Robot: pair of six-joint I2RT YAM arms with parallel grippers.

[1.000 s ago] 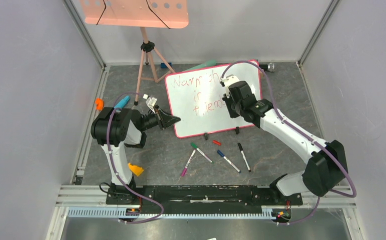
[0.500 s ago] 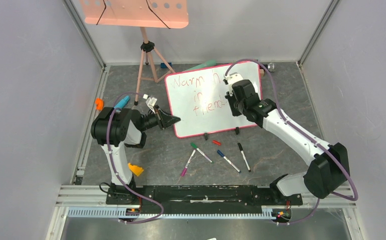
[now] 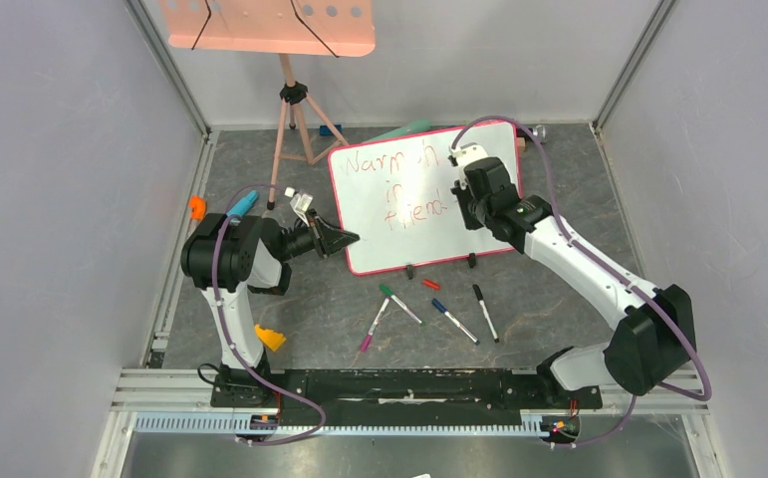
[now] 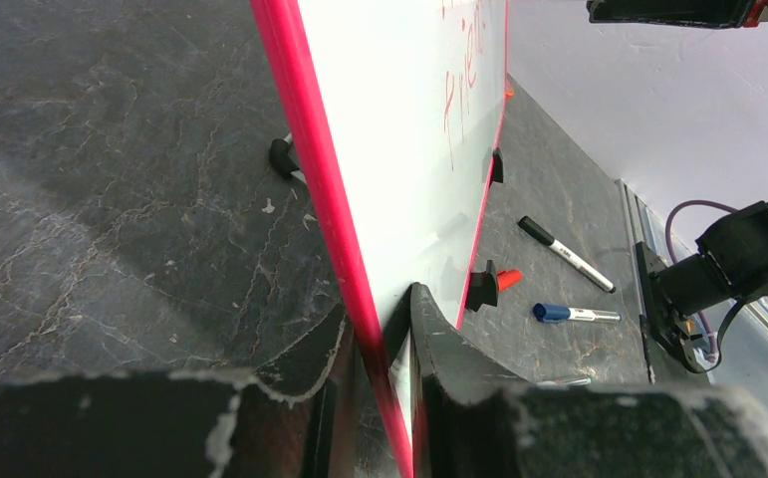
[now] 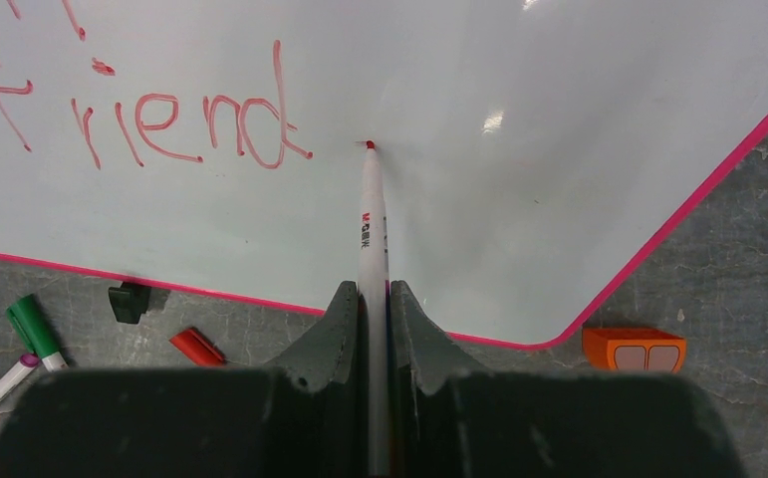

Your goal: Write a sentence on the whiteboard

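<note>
The whiteboard (image 3: 489,234) stands tilted on black clip feet in the middle of the floor. It also shows in the left wrist view (image 4: 399,110) and the right wrist view (image 5: 559,119). The sentence (image 3: 391,189) in red reads "Warm.." on top, "in", then "friend" (image 5: 160,124). My left gripper (image 3: 343,239) is shut on the board's left pink rim (image 4: 315,169). My right gripper (image 3: 459,194) is shut on a white red-tipped marker (image 5: 371,214). Its tip (image 5: 369,145) touches the board just right of the "d".
Several loose markers (image 3: 454,322) and a red cap (image 3: 430,284) lie on the floor in front of the board. A salmon perforated tray (image 3: 265,25) on a tripod stands at the back left. An orange block (image 5: 634,349) lies near the board's corner.
My right gripper has moved to the right along the third line, and the word grew to "friend". The left arm has not moved.
</note>
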